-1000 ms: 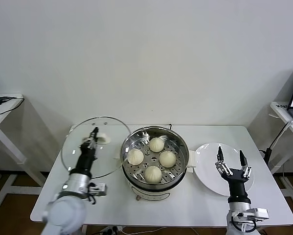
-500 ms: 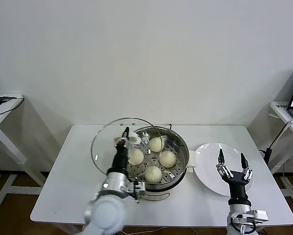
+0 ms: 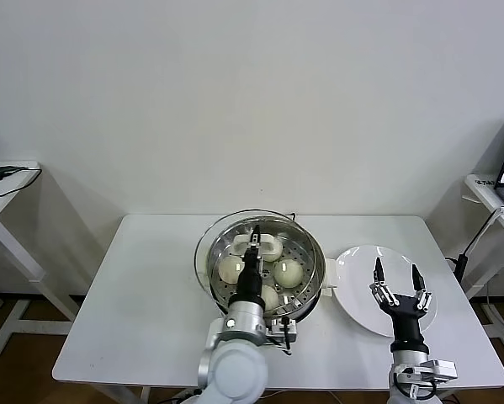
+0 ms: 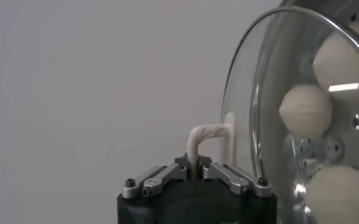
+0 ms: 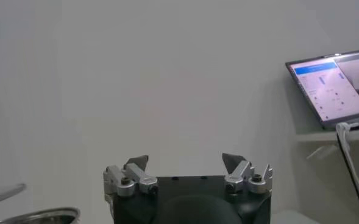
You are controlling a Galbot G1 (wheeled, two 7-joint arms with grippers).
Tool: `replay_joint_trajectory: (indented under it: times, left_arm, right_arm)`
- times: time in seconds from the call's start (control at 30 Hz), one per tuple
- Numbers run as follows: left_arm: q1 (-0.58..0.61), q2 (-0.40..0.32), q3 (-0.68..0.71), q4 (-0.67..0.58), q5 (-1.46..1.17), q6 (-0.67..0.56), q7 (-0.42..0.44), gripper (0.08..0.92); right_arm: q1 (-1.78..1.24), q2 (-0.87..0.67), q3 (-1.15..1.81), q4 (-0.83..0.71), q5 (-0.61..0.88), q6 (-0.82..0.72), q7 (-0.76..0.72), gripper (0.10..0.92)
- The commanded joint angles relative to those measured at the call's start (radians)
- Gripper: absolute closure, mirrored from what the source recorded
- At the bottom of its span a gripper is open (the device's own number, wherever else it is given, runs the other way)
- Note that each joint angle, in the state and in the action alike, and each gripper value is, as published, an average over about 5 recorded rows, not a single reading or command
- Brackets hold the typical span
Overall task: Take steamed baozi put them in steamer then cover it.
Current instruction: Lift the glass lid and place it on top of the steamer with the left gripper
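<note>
The left gripper (image 3: 253, 238) pinches the arched white handle of the cover (image 3: 226, 220), a round clear glass lid with a metal rim, held over the steamer (image 3: 306, 282); this shiny steel pot has a hole-dotted tray bearing smooth, domed, off-white steamed baozi (image 3: 289, 272); the right gripper (image 3: 395, 279) hovers with fingers spread above a flat white plate (image 3: 352, 290); a laptop (image 5: 336, 87) shows unreadable writing.
</note>
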Motion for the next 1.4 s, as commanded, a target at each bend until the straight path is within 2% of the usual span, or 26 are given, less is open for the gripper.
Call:
replay_joint_trajectory:
  times: [0.03,0.53,1.4]
  left_arm:
    - [-0.021,-0.098,0.037,0.083,0.063,0.015,0.006,0.811]
    - [0.000,-0.144,0.034,0.128,0.084,0.015,-0.026,0.811]
    - [0.018,-0.146,-0.017,0.174,0.101,-0.003,-0.056,0.811]
  right_arm:
    - [0.003,0.002,-0.001,-0.010,-0.004,0.002,-0.001,0.203]
    - [0.004,0.004,-0.005,-0.011,-0.012,0.002,-0.001,0.203]
    - [-0.006,0.001,-0.011,0.005,-0.017,0.006,-0.002,0.203]
